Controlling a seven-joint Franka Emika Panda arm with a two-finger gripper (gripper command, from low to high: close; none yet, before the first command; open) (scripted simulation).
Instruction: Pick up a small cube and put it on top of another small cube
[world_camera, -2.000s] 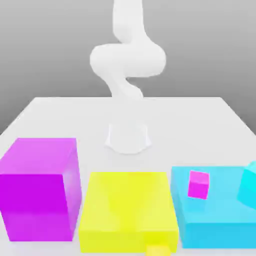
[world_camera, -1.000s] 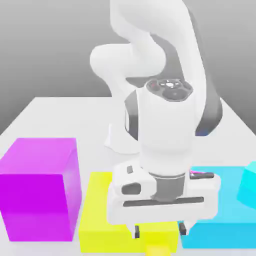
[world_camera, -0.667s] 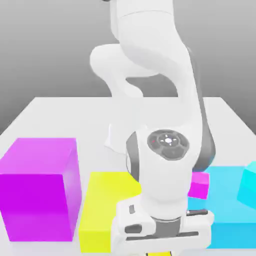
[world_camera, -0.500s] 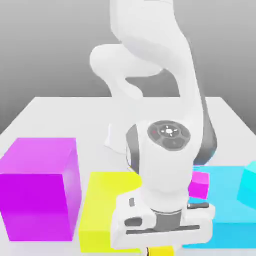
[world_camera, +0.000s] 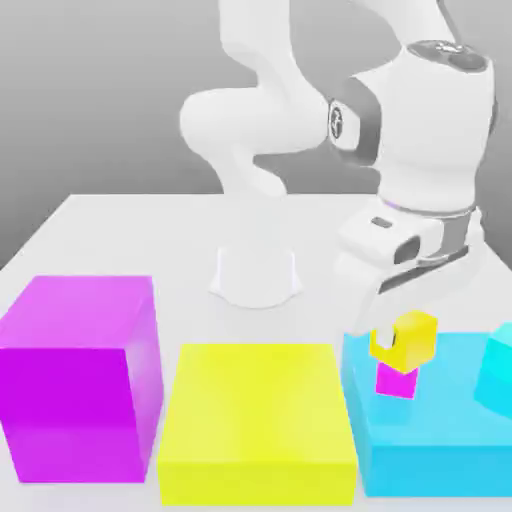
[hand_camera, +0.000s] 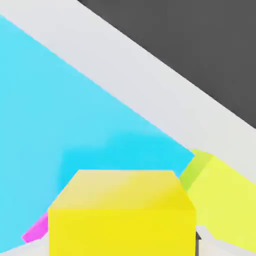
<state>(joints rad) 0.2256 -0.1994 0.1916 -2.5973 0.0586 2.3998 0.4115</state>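
One small yellow cube (world_camera: 404, 340) sits clamped in my pincer (world_camera: 398, 335), higher than the small magenta cube (world_camera: 396, 381) and a little off to its side, not touching its top. Both sit over the large cyan block (world_camera: 430, 440), beside the large yellow block (world_camera: 256, 420).

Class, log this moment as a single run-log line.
phase: placing | gripper: holds small yellow cube | target: small magenta cube on cyan block | released: no
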